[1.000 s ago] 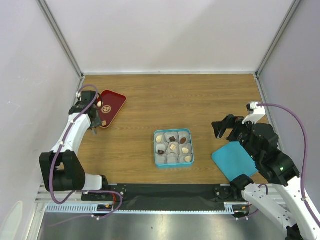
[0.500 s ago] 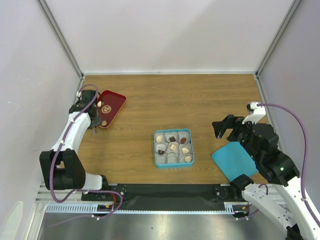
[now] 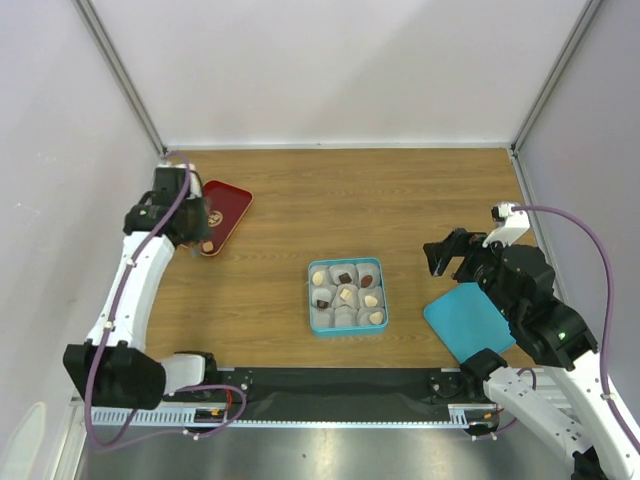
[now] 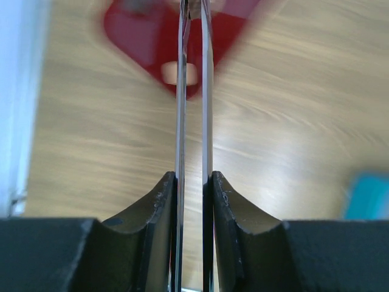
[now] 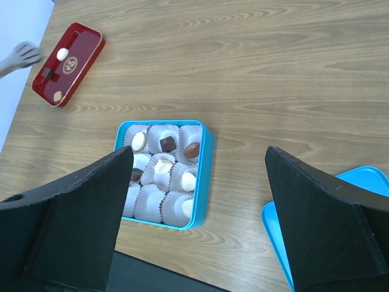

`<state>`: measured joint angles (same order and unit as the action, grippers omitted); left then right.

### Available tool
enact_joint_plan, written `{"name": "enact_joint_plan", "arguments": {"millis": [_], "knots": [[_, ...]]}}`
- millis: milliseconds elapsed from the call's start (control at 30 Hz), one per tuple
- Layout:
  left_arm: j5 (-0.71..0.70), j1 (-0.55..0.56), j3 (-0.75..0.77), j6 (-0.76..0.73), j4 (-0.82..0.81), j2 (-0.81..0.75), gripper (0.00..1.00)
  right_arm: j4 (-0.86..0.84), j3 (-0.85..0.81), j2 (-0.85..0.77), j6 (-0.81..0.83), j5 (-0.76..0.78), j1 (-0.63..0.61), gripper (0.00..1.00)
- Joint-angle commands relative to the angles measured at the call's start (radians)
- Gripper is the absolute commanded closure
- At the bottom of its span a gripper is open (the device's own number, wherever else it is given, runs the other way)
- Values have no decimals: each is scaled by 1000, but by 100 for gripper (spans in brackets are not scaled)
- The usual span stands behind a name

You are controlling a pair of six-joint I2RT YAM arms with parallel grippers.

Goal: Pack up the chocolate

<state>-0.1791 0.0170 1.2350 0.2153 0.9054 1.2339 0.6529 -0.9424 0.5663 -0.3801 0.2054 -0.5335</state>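
Sitting in two places, the chocolate (image 5: 162,166) is a set of small bites. Seven pieces lie in white paper cups (image 5: 155,205) inside the blue tin (image 5: 208,170) near the middle of the tabletop (image 3: 400,200). Three more lie on the red tray (image 5: 85,45) at the far left.

In the tin, cream pieces and dark brown ones are mixed. The centre piece is a pale square; the others look rounded or blocky. On the tray one piece is white and round, one dark, one tan.

Each piece is too small to show a long axis or a facing. The three on the tray form a triangle, and the tray's length runs slantwise to the tabletop's edges.

The left claw (image 4: 194,182) is pinched narrow on the metal tongs (image 4: 206,109). Their two thin blades run straight out toward the tray, where a blurred cream piece shows beside them.

The right claw (image 5: 197,151) stands spread wide, holding nothing, near the blue lid (image 3: 468,318), which lies to the right of the tin.
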Motion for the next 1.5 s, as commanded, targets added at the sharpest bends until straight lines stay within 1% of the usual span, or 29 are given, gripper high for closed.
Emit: {"name": "enact_joint_plan", "arguments": {"millis": [0, 33, 100, 133, 167, 200, 367, 400, 467, 533, 600, 733, 867, 967, 1300, 1467], "knots": [[211, 201, 41, -40, 18, -37, 76, -18, -18, 9, 9, 28, 3, 4], [237, 248, 41, -39, 15, -43, 76, -16, -19, 7, 13, 38, 4, 4], [332, 340, 32, -30, 6, -63, 76, -3, -25, 9, 21, 48, 4, 4], [364, 419, 17, -28, -9, -73, 76, 4, -29, 10, 21, 54, 6, 4], [394, 458, 8, -28, -13, -82, 76, 8, -35, 10, 26, 69, 4, 4], [432, 525, -5, -25, -17, -102, 76, 17, -38, 12, 33, 78, 4, 4], [469, 681, -84, -30, -5, -163, 78, 24, -39, 18, 46, 117, 6, 4], [487, 725, -95, -30, 0, -172, 77, 24, -39, 27, 47, 115, 6, 4], [497, 767, -124, -30, 12, -201, 73, 28, -39, 38, 50, 109, 7, 4], [515, 820, -140, -33, 21, -218, 73, 34, -48, 50, 55, 107, 7, 4], [491, 840, -149, -30, 18, -243, 74, 39, -59, 52, 58, 114, 7, 4], [474, 841, -167, -34, 32, -243, 74, 48, -78, 50, 58, 120, 7, 4], [504, 842, -196, -47, 35, -232, 73, 70, -84, 40, 46, 118, 7, 4], [483, 842, -209, -44, 29, -229, 72, 85, -90, 27, 47, 117, 7, 4], [498, 842, -213, -31, 26, -168, 70, 94, -108, 20, 61, 127, 9, 4], [480, 842, -207, -25, 39, -151, 69, 91, -108, 18, 66, 131, 6, 4]]}}
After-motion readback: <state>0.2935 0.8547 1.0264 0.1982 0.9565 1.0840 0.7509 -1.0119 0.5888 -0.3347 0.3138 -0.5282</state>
